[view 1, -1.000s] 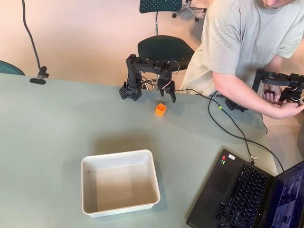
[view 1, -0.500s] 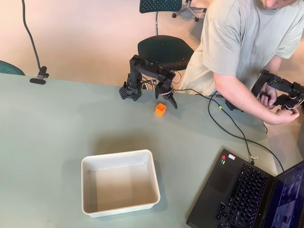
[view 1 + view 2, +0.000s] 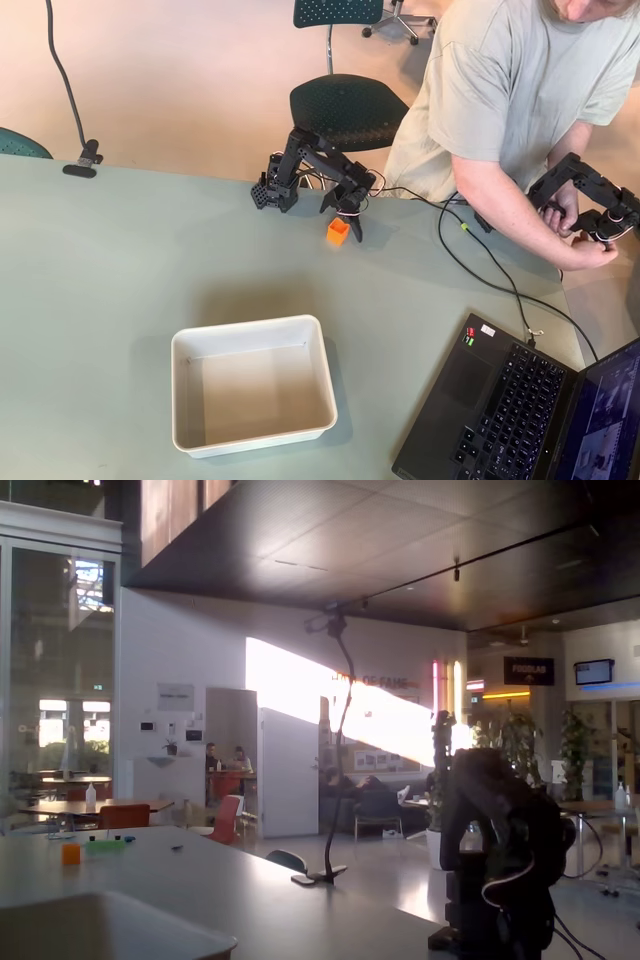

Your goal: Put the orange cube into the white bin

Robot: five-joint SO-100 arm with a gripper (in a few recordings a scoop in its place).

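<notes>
The step in hand is the approach to the pick: in the overhead view the black two-finger pincer [image 3: 345, 218] of the small black robot arm [image 3: 312, 160] hangs right at the small bright orange cube [image 3: 338, 232], which sits on the pale grey-green table [image 3: 110, 260] near its far edge, just in front of the arm's base. The fingers appear parted, one dark tip to the right of the cube and the other above it toward the base, so the pincer reads as released and straddling the cube rather than gripping it; whether either finger already touches the cube is too small to tell. The shallow rectangular white plastic bin [image 3: 325, 375] lies well apart from the cube, nearer the camera and to the left, with nothing in it. By my judgement the next move calls for a little more descent so the fingers bracket the cube's sides, then a squeeze, a lift and a swing toward the bin. Against the earlier pictures, the arm has unfolded and reached forward and down: a second ago the pincer stood behind the cube, clear of it, and now it is down at the cube, while cube and bin lie where they were.
</notes>
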